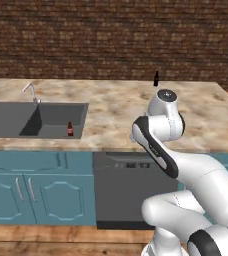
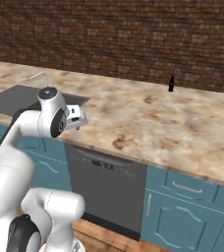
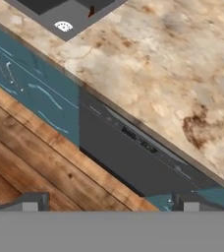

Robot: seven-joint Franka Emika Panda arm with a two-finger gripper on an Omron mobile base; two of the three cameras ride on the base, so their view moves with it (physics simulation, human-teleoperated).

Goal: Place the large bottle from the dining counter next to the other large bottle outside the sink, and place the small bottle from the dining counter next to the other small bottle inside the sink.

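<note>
Small bottle [image 1: 156, 78], all black, stands upright near the far edge of the dining counter [image 1: 111, 110], close to the brick wall [image 1: 111, 40]; the right base view shows it too, with bare stone on every side of it. Whether it is the short bottle or the tall one is hard to judge at this size.

From the left base view, the sink [image 1: 16, 117] shows only in part, with its silver faucet [image 1: 31, 91] behind the basin and the other small bottle [image 1: 70, 129], reddish-brown, standing upright inside it against the near right corner. In the right base view the arm's wrist covers that corner. Looking down from the hand view, the basin's round pale drain [image 3: 63, 26] shows, along with a dark red shape beside it that is probably the same bottle.

Gripper [image 3: 106, 202] is released, its two tips spread wide with nothing between them. It hangs just off the counter's front edge, above the dark dishwasher front [image 3: 133, 157] and the wood floor [image 3: 30, 157], right of the sink and well apart from the black bottle. Between the front edge and that bottle, the marbled top lies open across its whole depth. Teal cabinet doors [image 1: 36, 192] flank the dishwasher.
</note>
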